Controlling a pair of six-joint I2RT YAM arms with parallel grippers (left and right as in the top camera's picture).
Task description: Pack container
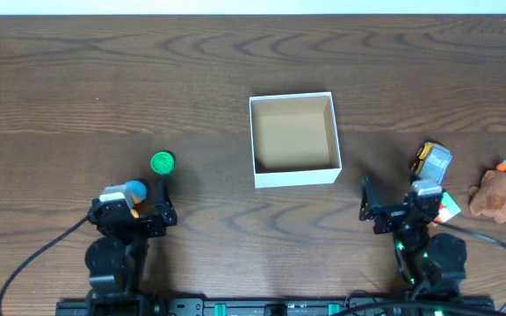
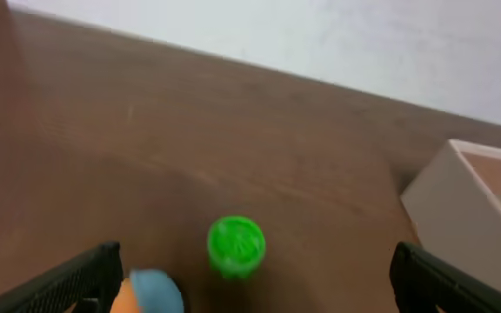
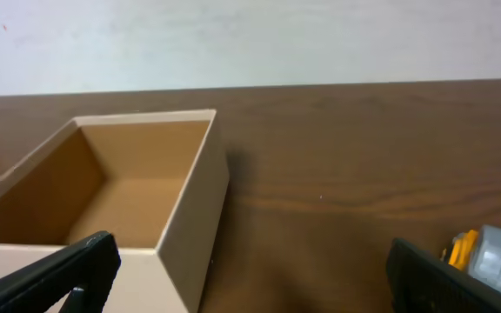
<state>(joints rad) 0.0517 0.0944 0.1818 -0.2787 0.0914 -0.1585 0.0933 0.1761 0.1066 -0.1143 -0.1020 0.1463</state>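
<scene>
The container is a square open-top box with white walls and a tan inside, at the table's middle; nothing shows inside it. It also shows in the right wrist view and at the right edge of the left wrist view. My left gripper is open and empty. A green round toy lies just ahead of it. A blue and orange toy sits by its left finger. My right gripper is open and empty, near the container's front right corner.
A yellow and grey toy lies right of the container, just ahead of the right gripper. A brown plush toy sits at the far right. A small red and green item lies beside the right arm.
</scene>
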